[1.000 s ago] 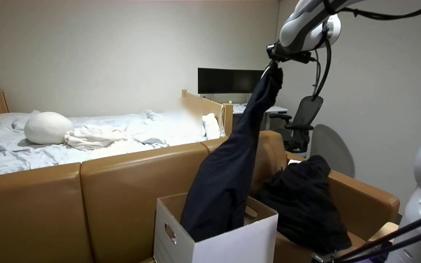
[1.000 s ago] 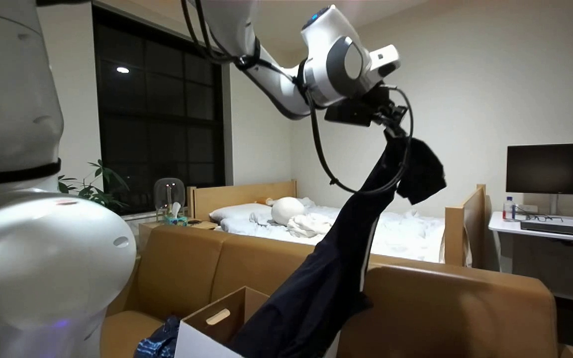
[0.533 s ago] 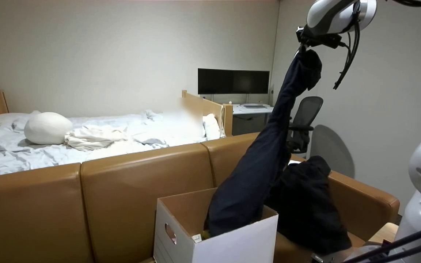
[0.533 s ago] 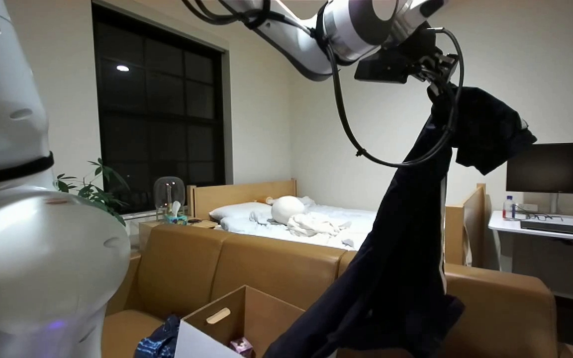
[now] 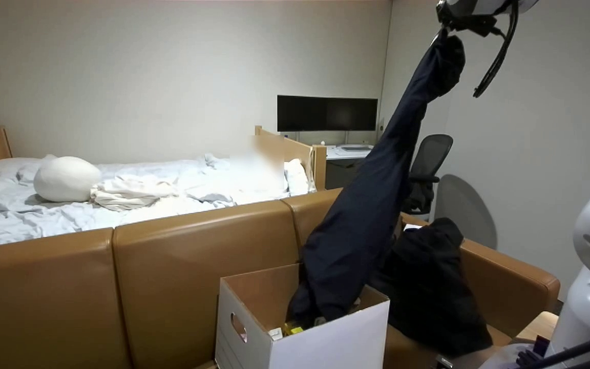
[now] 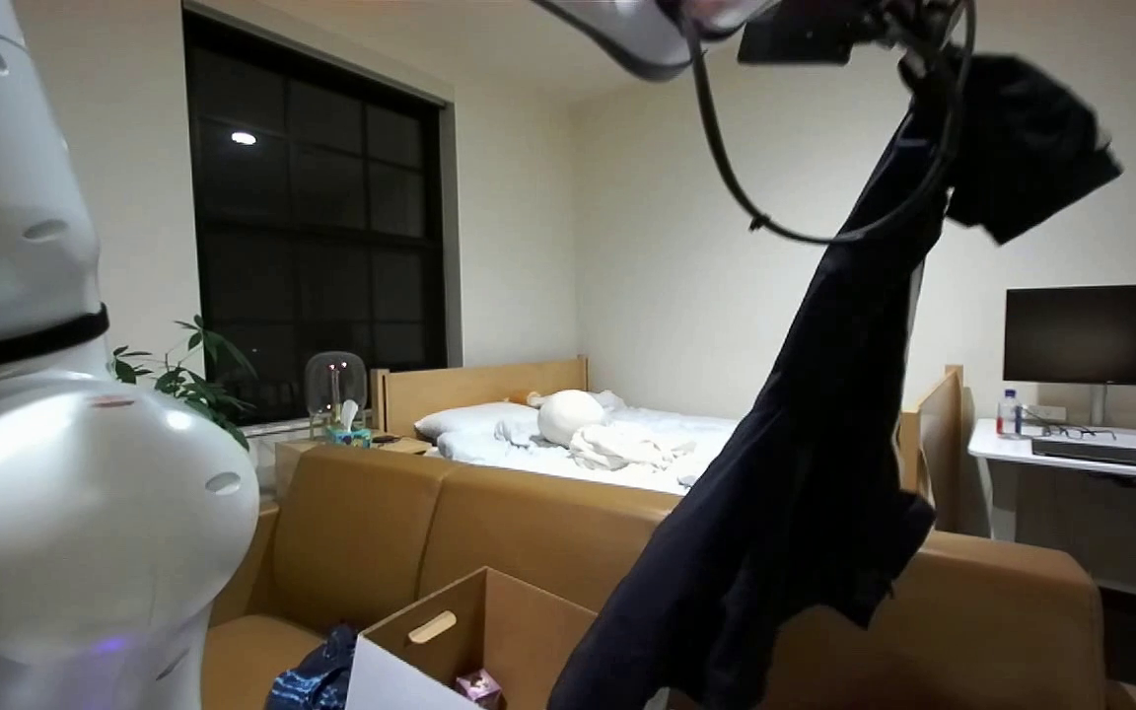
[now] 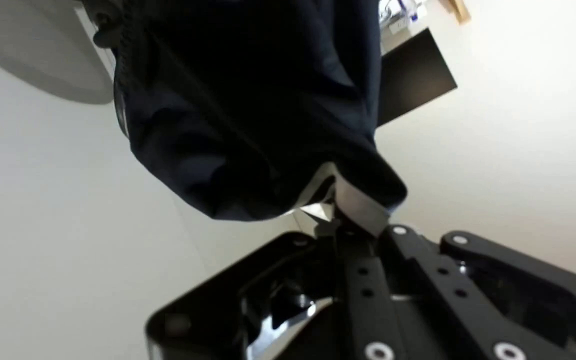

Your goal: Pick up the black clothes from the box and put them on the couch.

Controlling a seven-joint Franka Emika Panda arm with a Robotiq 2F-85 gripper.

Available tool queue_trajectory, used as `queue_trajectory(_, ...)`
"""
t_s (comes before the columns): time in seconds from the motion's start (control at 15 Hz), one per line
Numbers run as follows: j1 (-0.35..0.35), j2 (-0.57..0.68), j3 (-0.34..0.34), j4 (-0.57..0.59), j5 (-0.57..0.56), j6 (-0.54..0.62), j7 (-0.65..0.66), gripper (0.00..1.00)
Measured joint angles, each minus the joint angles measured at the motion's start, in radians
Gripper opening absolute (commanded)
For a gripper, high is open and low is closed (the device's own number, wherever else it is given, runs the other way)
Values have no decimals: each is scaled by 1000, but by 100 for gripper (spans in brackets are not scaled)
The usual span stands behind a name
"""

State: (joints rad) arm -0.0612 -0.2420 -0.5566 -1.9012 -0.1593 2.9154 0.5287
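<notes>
Garment (image 5: 369, 192), dk, pinched in gripper (image 7: 368, 233), hanging blw

One hanging black garment (image 5: 359, 215), one black heap (image 5: 430, 292) and one blue-patterned cloth (image 6: 312, 675) are counted; the heap's pieces cannot be numbered. One gripper (image 7: 370, 234), one box (image 5: 331, 333), one couch (image 5: 510, 269), three back cushions (image 5: 203, 246), one bed (image 6: 489, 390) and one monitor (image 5: 325, 114) are seen.

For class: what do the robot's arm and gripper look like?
The arm is glossy white and rounded, with oval recesses and a black strap. A black cable loops near the gripper, which is black with slim fingers dotted with holes.
</notes>
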Motion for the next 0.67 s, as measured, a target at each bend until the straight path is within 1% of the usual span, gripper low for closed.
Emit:
queue_trajectory(0.13,-16,3,-26,103,10,-40,37,1)
queue_trajectory(0.27,-34,14,-60,212,21,-109,79,1)
queue_trajectory(0.33,-64,26,-62,270,62,-149,84,1)
queue_trajectory(0.47,-152,67,-54,387,151,-227,84,1)
queue_trajectory(0.67,-269,146,-68,559,237,-362,123,1)
